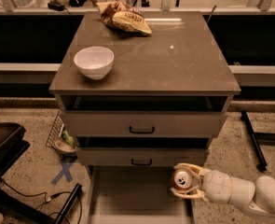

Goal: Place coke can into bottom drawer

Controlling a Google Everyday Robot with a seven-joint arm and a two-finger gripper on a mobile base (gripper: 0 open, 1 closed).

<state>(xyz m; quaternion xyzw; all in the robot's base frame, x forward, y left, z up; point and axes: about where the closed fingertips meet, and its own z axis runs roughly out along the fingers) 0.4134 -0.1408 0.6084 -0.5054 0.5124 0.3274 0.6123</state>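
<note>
My gripper [186, 181] comes in from the lower right on a white arm and is shut on the coke can [181, 179], a small red can with its silver top turned toward the camera. The can hangs over the right edge of the open bottom drawer [127, 195], a wide shallow tray with a pale flat inside, pulled out below the two upper drawers. The can is above the tray, not resting in it.
The beige-grey cabinet top [174, 64] carries a white bowl [93, 62] at the left and a chip bag [125, 18] at the back. The two upper drawers have black handles [141, 130]. A blue X mark [64, 171] and cables lie on the floor at left.
</note>
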